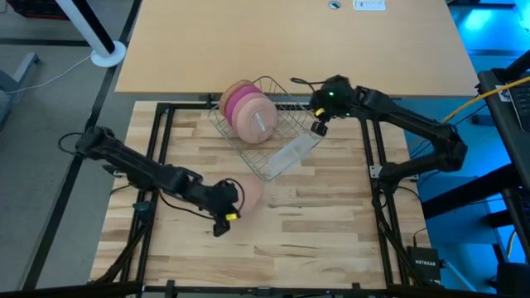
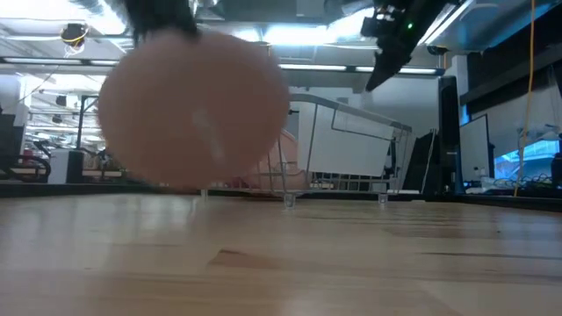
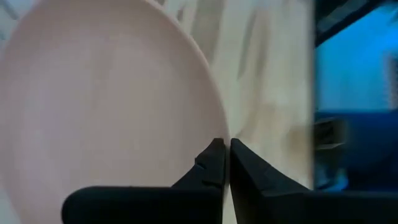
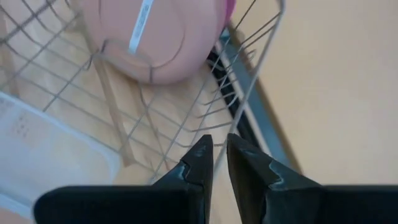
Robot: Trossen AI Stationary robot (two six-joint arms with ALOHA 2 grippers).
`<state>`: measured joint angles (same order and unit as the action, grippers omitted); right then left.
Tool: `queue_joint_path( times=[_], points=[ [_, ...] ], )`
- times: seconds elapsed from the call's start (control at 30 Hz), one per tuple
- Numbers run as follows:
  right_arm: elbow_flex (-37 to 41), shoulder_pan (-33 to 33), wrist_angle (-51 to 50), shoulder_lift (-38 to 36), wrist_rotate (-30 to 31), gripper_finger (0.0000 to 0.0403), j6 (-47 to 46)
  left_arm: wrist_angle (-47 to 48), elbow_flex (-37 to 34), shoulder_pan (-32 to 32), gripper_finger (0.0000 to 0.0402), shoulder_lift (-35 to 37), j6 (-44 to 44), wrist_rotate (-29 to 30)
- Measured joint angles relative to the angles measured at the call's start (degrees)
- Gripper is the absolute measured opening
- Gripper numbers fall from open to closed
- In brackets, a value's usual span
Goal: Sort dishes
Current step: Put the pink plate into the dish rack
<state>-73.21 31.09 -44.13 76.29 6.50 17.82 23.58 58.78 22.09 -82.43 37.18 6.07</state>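
Note:
A pale pink plate (image 2: 193, 110) hangs above the wooden table, with my left gripper (image 1: 228, 203) shut on it; it fills the left wrist view (image 3: 106, 106). A wire rack (image 1: 277, 132) stands at the table's far middle. Three plates stand on edge in it: a tan-orange one (image 1: 234, 89) at the back, a magenta one (image 1: 247, 102), and a pink one (image 1: 258, 122) in front. My right gripper (image 1: 319, 126) hovers over the rack's right side, slightly open and touching nothing (image 4: 214, 152). My left gripper pinches the pale pink plate's rim (image 3: 214, 124) between its two fingers (image 3: 208, 162). The fingers slant down onto the plate's upper edge. The plate hangs below them, steeply tilted with its face toward the near edge, lifted clear of the table.
A translucent plastic holder (image 1: 294, 153) sits at the rack's near right corner. A tan tabletop (image 1: 290, 41) adjoins the far edge. Black frame rails (image 1: 368, 149) run along both sides. Bare wood (image 1: 298, 240) lies across the near half.

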Motion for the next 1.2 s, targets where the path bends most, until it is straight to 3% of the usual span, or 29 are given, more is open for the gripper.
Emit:
queue_joint_path(
  times=[0.3,0.73,1.03,1.2],
  points=[
    [0.0,0.0,1.04,-7.67,5.37,0.0053,0.05,-8.64,0.0,-0.22,0.0001,10.88,-4.18,0.14],
    [-0.02,0.07,1.06,-13.57,8.03,0.0053,0.0,-21.68,0.0,-4.23,0.0,14.19,-16.5,0.78],
    [-0.02,0.07,1.08,-13.57,8.04,0.0053,0.0,-24.53,0.0,-15.43,0.0,14.19,-22.68,-1.16],
    [-0.02,0.05,1.08,-13.57,8.04,0.0053,-0.02,-24.64,0.0,-26.55,0.0,14.19,-22.66,-12.75]
  ],
)
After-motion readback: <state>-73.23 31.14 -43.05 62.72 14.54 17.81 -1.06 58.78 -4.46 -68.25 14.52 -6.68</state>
